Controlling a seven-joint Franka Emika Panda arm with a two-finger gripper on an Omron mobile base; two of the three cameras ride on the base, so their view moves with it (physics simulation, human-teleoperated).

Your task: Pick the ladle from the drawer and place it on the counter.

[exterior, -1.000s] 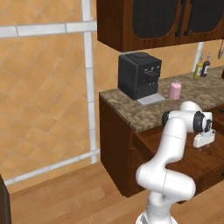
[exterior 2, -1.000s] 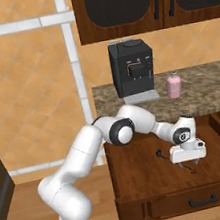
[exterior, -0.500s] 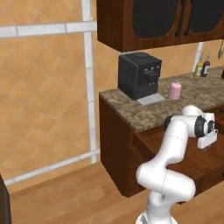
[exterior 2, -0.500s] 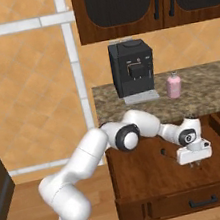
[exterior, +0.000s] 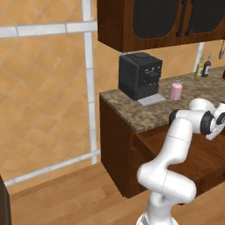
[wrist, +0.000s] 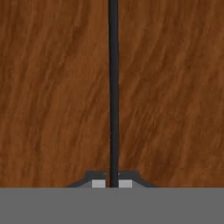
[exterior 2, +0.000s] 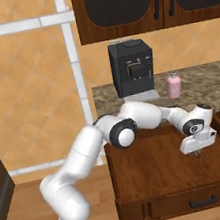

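Observation:
In the hand view the ladle (wrist: 113,87) is a thin dark grey rod running straight up from between my fingertips over the drawer's reddish-brown floor (wrist: 52,96). My gripper (wrist: 112,183) is shut on the ladle's handle. From the right base camera the gripper (exterior 2: 197,151) points down, low inside the open drawer (exterior 2: 157,167), right of centre. The left base camera catches the hand (exterior: 216,126) at the frame's right edge, over the drawer (exterior: 197,156). The granite counter (exterior 2: 209,83) runs behind and above the drawer. The ladle's rounded end is out of sight.
A black coffee machine (exterior 2: 132,69) and a pink soap bottle (exterior 2: 173,85) stand on the counter behind the drawer. Two bottles (exterior: 203,67) stand farther along the counter. Dark-paned wall cabinets (exterior 2: 144,2) hang above. The drawer's front panel (exterior 2: 198,201) carries a dark handle.
The fingers have closed from wide open onto the ladle's handle. The hand has moved a little further right and risen slightly in the drawer.

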